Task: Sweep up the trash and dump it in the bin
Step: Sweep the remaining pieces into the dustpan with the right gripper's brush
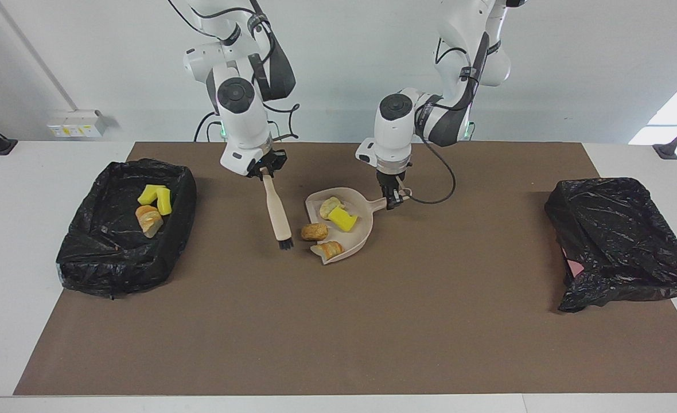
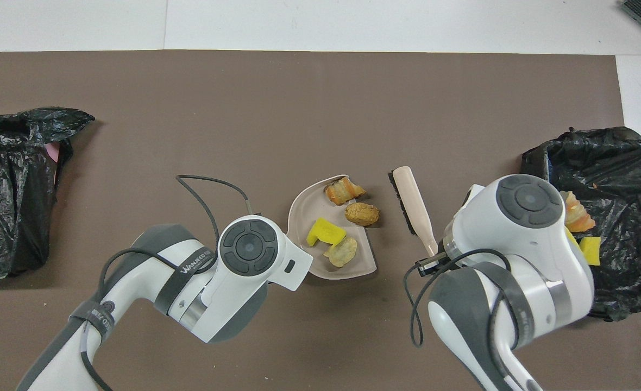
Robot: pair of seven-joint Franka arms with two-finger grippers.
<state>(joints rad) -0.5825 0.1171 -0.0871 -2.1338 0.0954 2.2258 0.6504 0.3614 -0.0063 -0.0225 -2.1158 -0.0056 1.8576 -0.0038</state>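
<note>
Three scraps (image 1: 338,217) in dustpan (image 1: 357,238), fourth (image 1: 314,231) at its edge, left tool (image 1: 395,198) pinching handle, right tool (image 1: 265,167) pinching brush (image 1: 277,216).

Facing view looks from high across the desk (image 1: 338,344) toward the robots; overhead view looks steeply down; both share the dustpan (image 1: 354,238) mid-frame.

Partly legible "WANUEED" on left arm (image 2: 190,259)

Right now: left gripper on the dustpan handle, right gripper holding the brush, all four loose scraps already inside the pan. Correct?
Not quite. The left gripper is on the dustpan handle and the right gripper holds the brush, but the round bread lump sits on the mat at the pan's mouth, beside the brush. The facing view shows it.
</note>
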